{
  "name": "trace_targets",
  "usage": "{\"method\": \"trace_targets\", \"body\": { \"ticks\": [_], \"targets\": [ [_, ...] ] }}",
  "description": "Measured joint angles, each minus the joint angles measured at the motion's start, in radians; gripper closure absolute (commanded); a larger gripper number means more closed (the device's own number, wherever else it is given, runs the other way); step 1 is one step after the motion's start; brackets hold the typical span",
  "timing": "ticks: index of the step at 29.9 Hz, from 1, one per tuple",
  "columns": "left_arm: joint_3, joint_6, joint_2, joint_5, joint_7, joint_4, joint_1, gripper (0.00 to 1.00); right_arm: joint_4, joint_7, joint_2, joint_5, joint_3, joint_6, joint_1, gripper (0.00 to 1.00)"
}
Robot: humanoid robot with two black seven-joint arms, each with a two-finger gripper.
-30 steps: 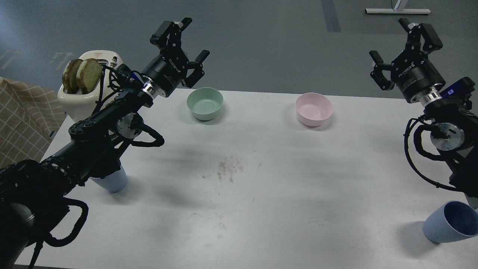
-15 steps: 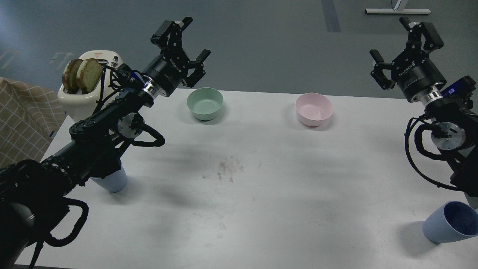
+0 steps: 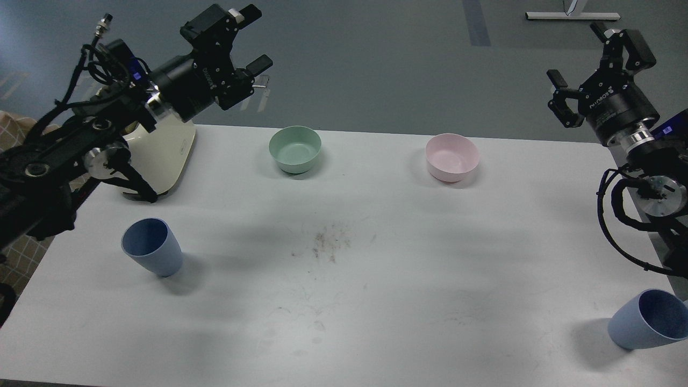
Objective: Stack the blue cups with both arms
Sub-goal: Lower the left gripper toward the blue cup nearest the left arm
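Note:
One pale-blue cup [image 3: 151, 253] stands upright on the white table [image 3: 376, 279] at the front left, fully in view. The second blue cup [image 3: 647, 319] stands at the front right, near the table's edge. My left gripper [image 3: 246, 37] is open and empty, held high over the table's back left, far from the left cup. My right gripper [image 3: 583, 56] is open and empty, held high at the back right, well above and behind the right cup.
A mint-green bowl [image 3: 295, 149] and a pink bowl [image 3: 452, 156] sit along the back of the table. A cream toaster [image 3: 161, 153] stands at the back left, partly behind my left arm. A checked cloth [image 3: 16, 252] lies off the left edge.
My left arm has swung up and to the left, uncovering the left cup and covering the toaster's top. My right gripper has shifted slightly right and up. Both stay open.

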Motion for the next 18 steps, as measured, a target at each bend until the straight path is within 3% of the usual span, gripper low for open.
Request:
{"method": "trace_targets", "body": {
  "ticks": [10, 18],
  "targets": [
    [0.003, 0.0, 0.487, 0.495, 0.0, -0.365, 0.073, 0.02, 0.001, 0.0, 0.006, 0.0, 0.0, 0.0, 0.0, 0.0],
    [0.023, 0.0, 0.628, 0.77, 0.0, -0.45, 0.15, 0.02, 0.009, 0.0, 0.002, 0.0, 0.0, 0.0, -0.004, 0.0]
  ]
}}
